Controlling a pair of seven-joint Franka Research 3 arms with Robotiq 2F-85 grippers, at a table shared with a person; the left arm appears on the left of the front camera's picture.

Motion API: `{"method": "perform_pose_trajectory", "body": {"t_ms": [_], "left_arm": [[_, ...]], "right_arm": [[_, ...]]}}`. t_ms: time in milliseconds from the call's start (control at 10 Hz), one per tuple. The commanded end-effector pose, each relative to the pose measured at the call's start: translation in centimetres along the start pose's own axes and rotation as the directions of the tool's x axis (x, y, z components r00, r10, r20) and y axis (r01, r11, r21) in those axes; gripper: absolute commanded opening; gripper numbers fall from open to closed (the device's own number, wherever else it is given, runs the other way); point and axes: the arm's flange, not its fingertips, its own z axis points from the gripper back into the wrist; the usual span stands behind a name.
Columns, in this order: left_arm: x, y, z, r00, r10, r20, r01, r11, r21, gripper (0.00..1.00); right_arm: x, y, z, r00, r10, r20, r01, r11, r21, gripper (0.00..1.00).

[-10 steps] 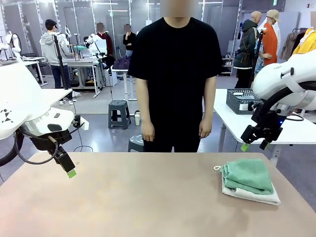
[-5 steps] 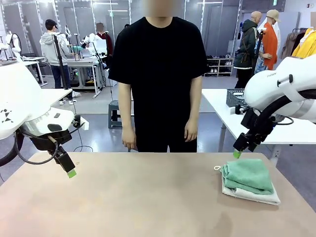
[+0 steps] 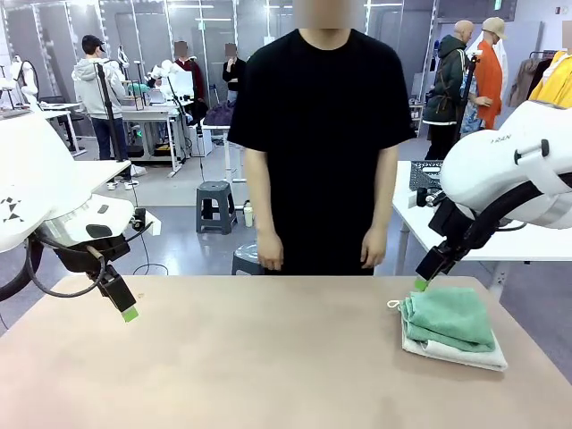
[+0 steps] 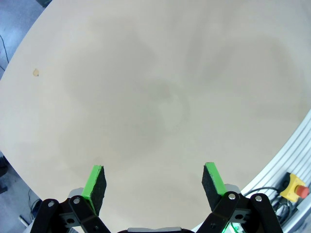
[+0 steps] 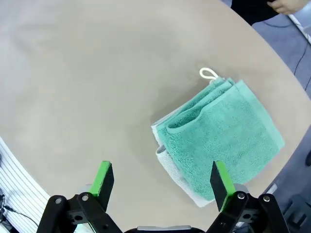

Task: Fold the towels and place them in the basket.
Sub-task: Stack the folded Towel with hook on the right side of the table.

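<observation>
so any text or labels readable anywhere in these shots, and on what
Small dark print on the right arm's white shell: too blurred to read.
Black markings on the left arm's white shell: shapes, not readable as words.
Green towel and white towel: no label or print in view.

Both arms hover with nothing between their fingers: the left gripper (image 4: 154,182) gapes wide, and the right gripper (image 5: 163,179) likewise.
</observation>
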Motion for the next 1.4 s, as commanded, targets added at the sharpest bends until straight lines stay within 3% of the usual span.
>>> {"method": "perform_pose_trajectory", "body": {"t_ms": [0, 900, 1000, 1100, 1300], "left_arm": [[0.2, 0.1, 0.1, 1.0, 0.007, -0.007, -0.007, 1.0, 0.013, 1.0], [0.0, 0.0, 0.0, 1.0, 0.0, 0.0, 0.0, 1.0, 0.0, 1.0], [1.3, 1.3, 2.1, 0.998, -0.005, 0.057, 0.006, 1.0, -0.029, 1.0], [1.5, 2.7, 5.4, 0.994, 0.026, 0.107, -0.018, 0.997, -0.073, 1.0], [-0.7, 5.3, 11.7, 0.978, 0.063, 0.198, -0.033, 0.989, -0.147, 1.0]], "right_arm": [[0.7, -0.7, 0.0, 0.999, -0.025, -0.029, 0.025, 1.0, -0.002, 1.0], [0.3, -0.8, -0.2, 1.0, -0.008, -0.009, 0.008, 1.0, 0.005, 1.0], [-1.2, 0.0, 3.0, 0.994, 0.044, 0.105, -0.054, 0.994, 0.096, 1.0], [-2.6, 0.1, 6.7, 0.981, 0.057, 0.188, -0.078, 0.991, 0.107, 1.0], [-5.3, 0.8, 12.2, 0.951, 0.109, 0.291, -0.158, 0.976, 0.15, 1.0]]}}
